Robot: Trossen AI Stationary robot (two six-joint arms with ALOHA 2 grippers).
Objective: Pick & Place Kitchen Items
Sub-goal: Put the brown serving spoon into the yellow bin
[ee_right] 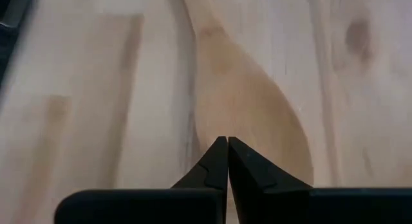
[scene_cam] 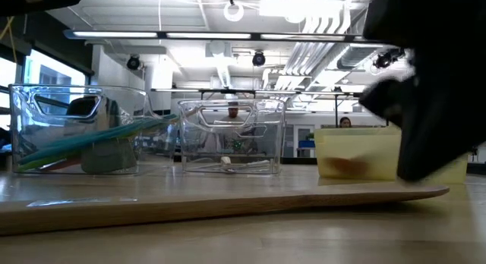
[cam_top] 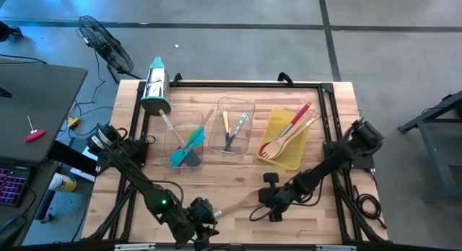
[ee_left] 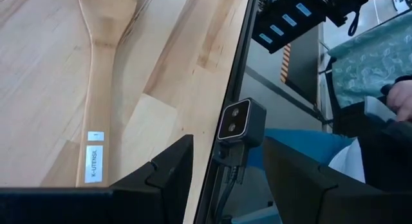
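Note:
A wooden spoon (cam_top: 234, 206) lies flat on the table near its near edge, between my two grippers; it also shows in the low view (scene_cam: 228, 201). My right gripper (cam_top: 261, 202) is shut, its fingertips (ee_right: 225, 147) over the spoon's blade (ee_right: 251, 114). My left gripper (cam_top: 204, 218) is open and empty at the near edge, beside the spoon's labelled handle end (ee_left: 94, 163). Other utensils lie in three bins farther back. My right gripper points down at the wooden spoon's blade (ee_right: 257, 140) with shut fingers, from above. The spoon lies flat on the table. I cannot tell whether the fingertips touch it.
A clear bin (cam_top: 189, 139) holds teal and grey spatulas. A second clear bin (cam_top: 234, 125) holds small knives. A yellow bin (cam_top: 285, 135) holds a red spatula and wooden utensils. A steel cylinder with a teal cap (cam_top: 155, 85) lies at the far left. A small camera (ee_left: 239, 121) sits on the near edge.

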